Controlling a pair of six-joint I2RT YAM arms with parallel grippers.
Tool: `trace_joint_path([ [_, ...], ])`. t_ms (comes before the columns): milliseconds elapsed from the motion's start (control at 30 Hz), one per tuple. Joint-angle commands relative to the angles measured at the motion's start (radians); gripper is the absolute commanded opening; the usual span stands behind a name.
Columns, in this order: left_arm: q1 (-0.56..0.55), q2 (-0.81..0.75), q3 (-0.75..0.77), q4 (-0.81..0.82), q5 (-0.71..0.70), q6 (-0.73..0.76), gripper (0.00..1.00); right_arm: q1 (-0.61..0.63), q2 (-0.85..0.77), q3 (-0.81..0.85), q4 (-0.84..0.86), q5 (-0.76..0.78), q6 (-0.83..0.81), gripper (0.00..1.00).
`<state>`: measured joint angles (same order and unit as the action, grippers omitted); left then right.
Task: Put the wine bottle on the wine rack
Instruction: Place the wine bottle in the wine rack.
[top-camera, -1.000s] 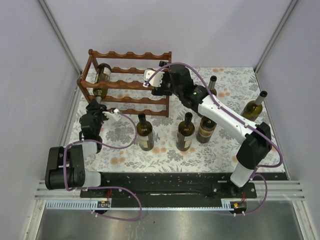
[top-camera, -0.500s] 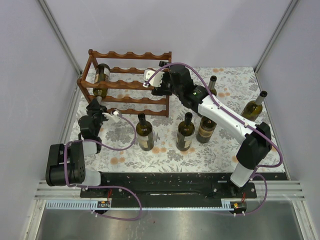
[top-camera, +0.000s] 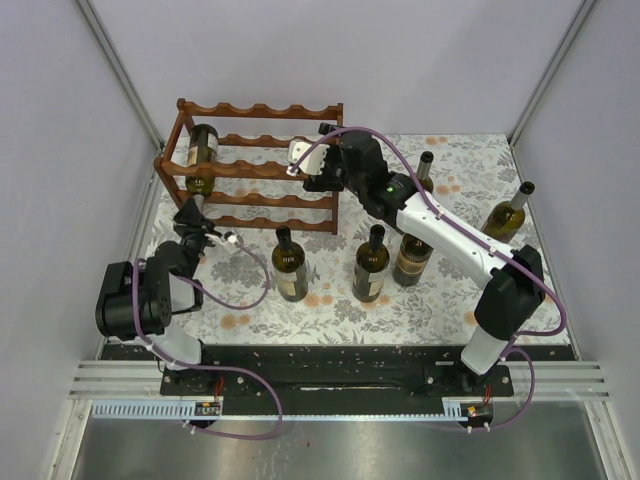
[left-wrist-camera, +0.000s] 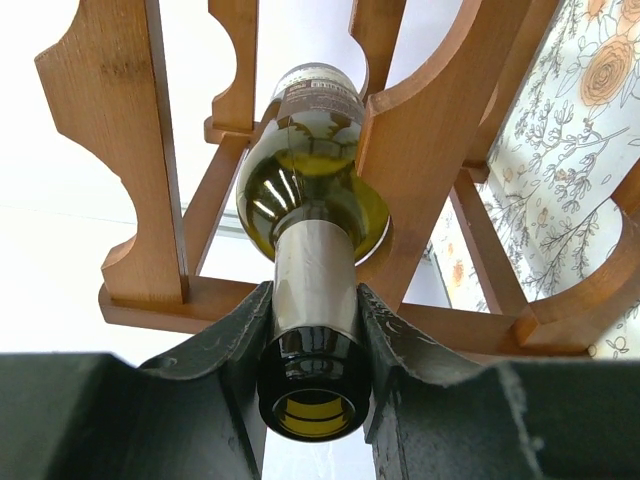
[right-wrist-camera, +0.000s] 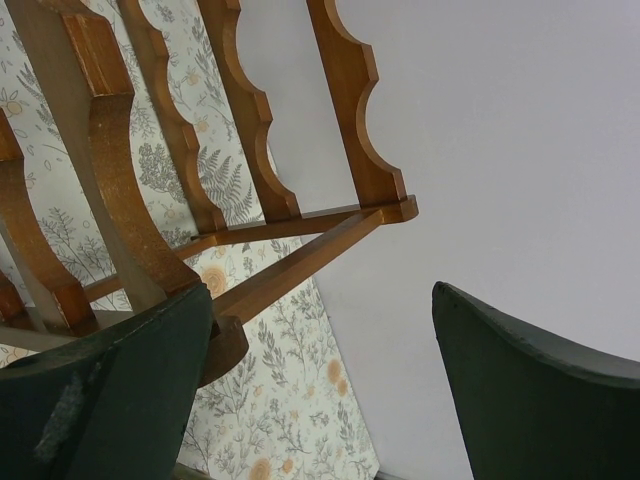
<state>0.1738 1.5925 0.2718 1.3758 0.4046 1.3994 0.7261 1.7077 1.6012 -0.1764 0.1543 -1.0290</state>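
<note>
Left hand (left-wrist-camera: 315, 300): narrowly open, both fingers (left-wrist-camera: 235, 345) pressed against the foil-wrapped neck of the wine bottle (left-wrist-camera: 312, 190), one on each side, just behind the mouth. Ahead of the hand, the bottle's green shoulder sits in a scallop of the wine rack (left-wrist-camera: 420, 130). The body lies on its side across the rails, base pointing away from the hand. There is a pale label with small print at the far end, too small to read.

Right hand (right-wrist-camera: 320, 300): wide open, holding nothing. A rack post and rail stand just beside its left finger (right-wrist-camera: 120, 390), and more scalloped rails lie beyond.

In the top view, standing bottles (top-camera: 290, 265) are on the floral counter (top-camera: 330, 310) below the right hand. Their labels are unreadable.
</note>
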Motion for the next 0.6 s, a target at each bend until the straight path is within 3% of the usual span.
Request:
trace_joint_path([
  [0,0.016,0.102,-0.082,-0.101,0.217,-0.025,0.0,-0.017,-0.017,-0.014,-0.037,0.024,-0.017,1.0],
  [200,0.042,0.15,-0.097,0.011,0.313,-0.094,0.0,-0.017,0.006,0.008,-0.055,0.033,-0.013,0.99],
  [300,0.053,0.123,-0.083,-0.015,0.355,-0.129,0.0,-0.019,0.015,0.025,-0.069,0.036,-0.016,0.99],
  [567,0.067,-0.046,0.024,-0.441,0.444,-0.103,0.0,-0.019,0.032,0.039,-0.081,0.044,-0.013,1.0],
])
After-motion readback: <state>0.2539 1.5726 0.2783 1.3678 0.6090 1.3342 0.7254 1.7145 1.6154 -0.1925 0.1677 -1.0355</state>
